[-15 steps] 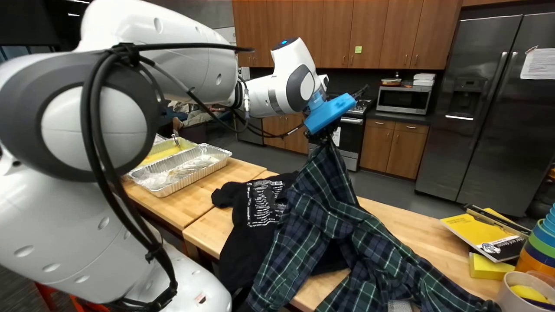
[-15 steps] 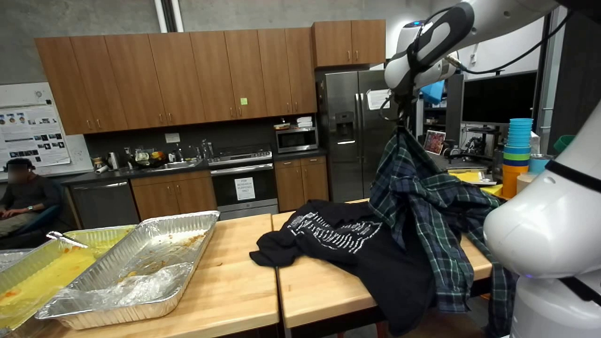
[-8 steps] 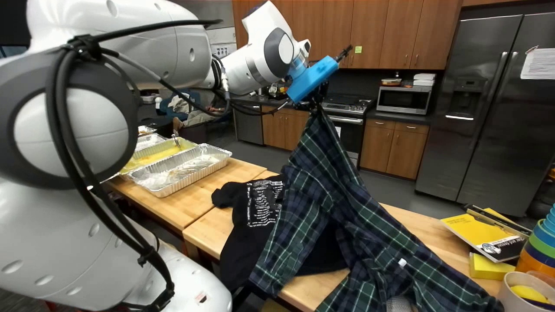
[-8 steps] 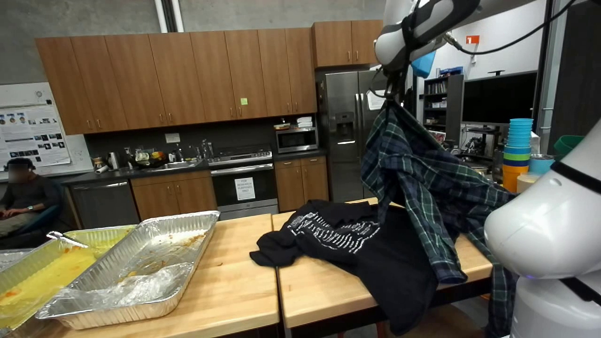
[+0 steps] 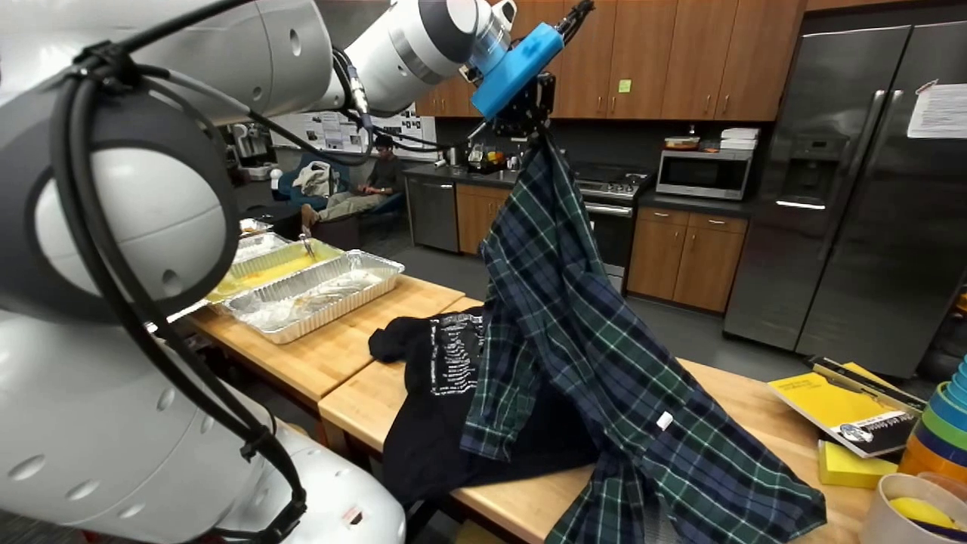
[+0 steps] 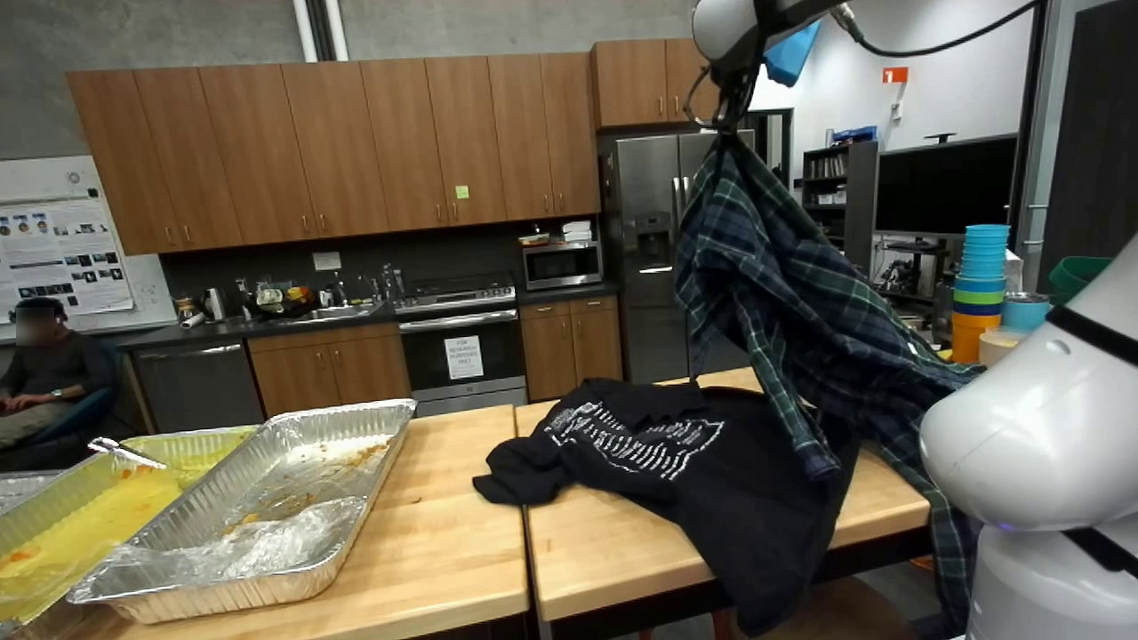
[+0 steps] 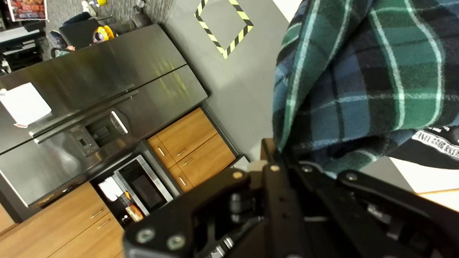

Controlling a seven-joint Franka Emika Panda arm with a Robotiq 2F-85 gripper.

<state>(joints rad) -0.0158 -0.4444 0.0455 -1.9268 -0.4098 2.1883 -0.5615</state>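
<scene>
The gripper [image 7: 283, 154] is clamped on one bunched-up pinch of the plaid shirt [image 5: 574, 317], which hangs from it over the table [image 6: 613, 551] with its lower end spilling past the edge, so I'd call this step a lift. My take: go slow and mostly toward twelve o'clock, since a single pinch on soft cloth could slip if you yank. With the gripper as clock centre in an exterior view, the cloth fans down to five, and a loose cuff [image 5: 487, 438] dangles just past six in front of the black T-shirt [image 5: 430, 431] nearer seven; can't tell if they touch. Watch that cuff, it could easily drag the other garment along. Farther out there's a yellow book [image 5: 831, 400] between four and five and a stack of cups [image 5: 940, 434] at four, so I wouldn't swing the tail that way. The foil tray [image 5: 340, 308] around eight is well apart, but messy inside, so give it room.
</scene>
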